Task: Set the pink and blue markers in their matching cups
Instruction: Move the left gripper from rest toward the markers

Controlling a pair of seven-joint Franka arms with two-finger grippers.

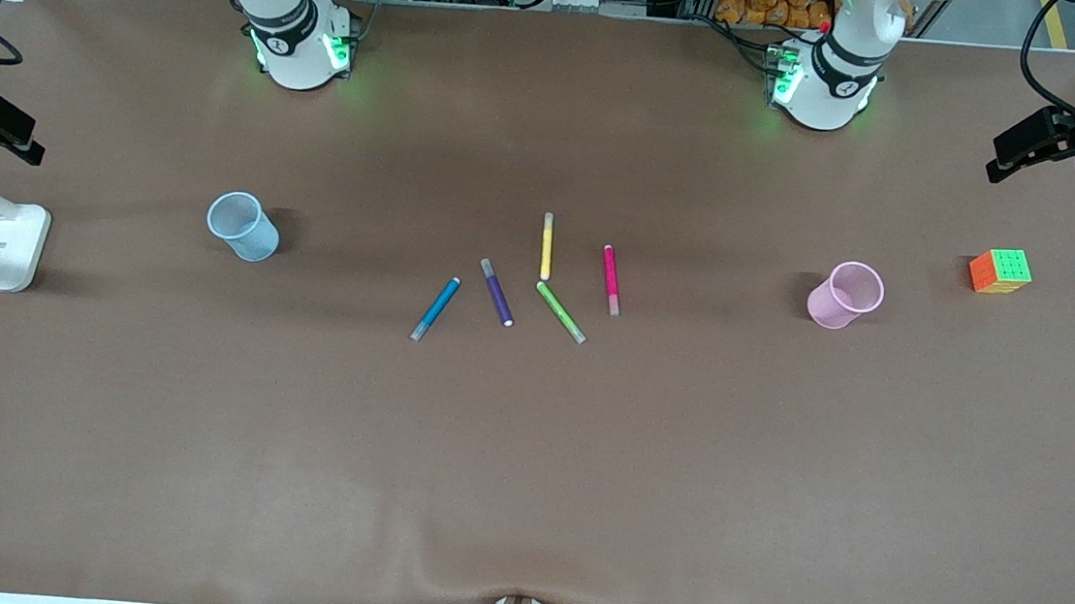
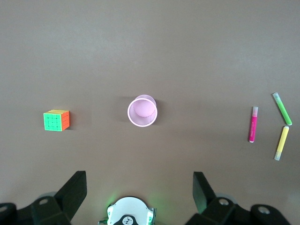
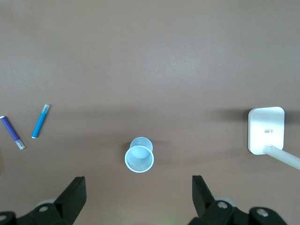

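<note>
The blue marker (image 1: 436,308) and the pink marker (image 1: 611,279) lie flat mid-table among other pens. The light blue cup (image 1: 242,226) stands upright toward the right arm's end, and the light pink cup (image 1: 847,295) stands toward the left arm's end. Both hands are at the edges of the front view. My left gripper (image 2: 139,183) is open and empty, high over the table, looking down on the pink cup (image 2: 142,111) and pink marker (image 2: 253,124). My right gripper (image 3: 138,185) is open and empty, high over the blue cup (image 3: 139,158), with the blue marker (image 3: 41,121) off to one side.
A dark purple pen (image 1: 497,292), a yellow pen (image 1: 547,245) and a green pen (image 1: 561,312) lie between the two markers. A colour cube (image 1: 1000,271) sits beside the pink cup. A white lamp base (image 1: 4,246) stands at the right arm's end.
</note>
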